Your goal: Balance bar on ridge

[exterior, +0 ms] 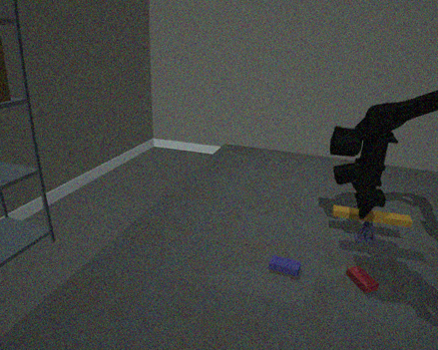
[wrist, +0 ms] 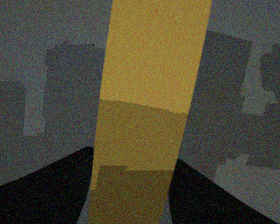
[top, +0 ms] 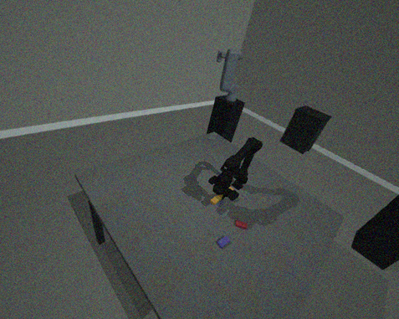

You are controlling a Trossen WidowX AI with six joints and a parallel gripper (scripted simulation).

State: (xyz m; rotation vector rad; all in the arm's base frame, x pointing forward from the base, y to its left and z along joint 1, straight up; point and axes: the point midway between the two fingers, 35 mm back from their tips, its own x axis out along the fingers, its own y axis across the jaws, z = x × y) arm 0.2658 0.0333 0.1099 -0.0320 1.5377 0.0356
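Release of bar over ridge; claw just apart.
Exterior view, near to far, clock centred on ridge: blue block [top: 224, 241] [exterior: 284, 266] at 8 o'clock, red block [top: 241, 225] [exterior: 362, 279] at 6, ridge [top: 222, 207] [exterior: 365, 235], then bar [top: 216, 199] [exterior: 391, 219] [wrist: 150, 60] above it, looking near level, ends off the table. Claw [top: 225, 193] [exterior: 362, 217] [wrist: 131, 162] straddles bar, tips barely clear of its sides. Advised: widen slowly and evenly, then lift straight toward 12; a brushing finger could tip it.

Dim light leaves the arm [top: 239, 164] [exterior: 414, 108] nearly black; beside it, overlapping soft-edged shadows spread over the counter [top: 158, 221] [exterior: 226, 313]. Grain speckles every view.
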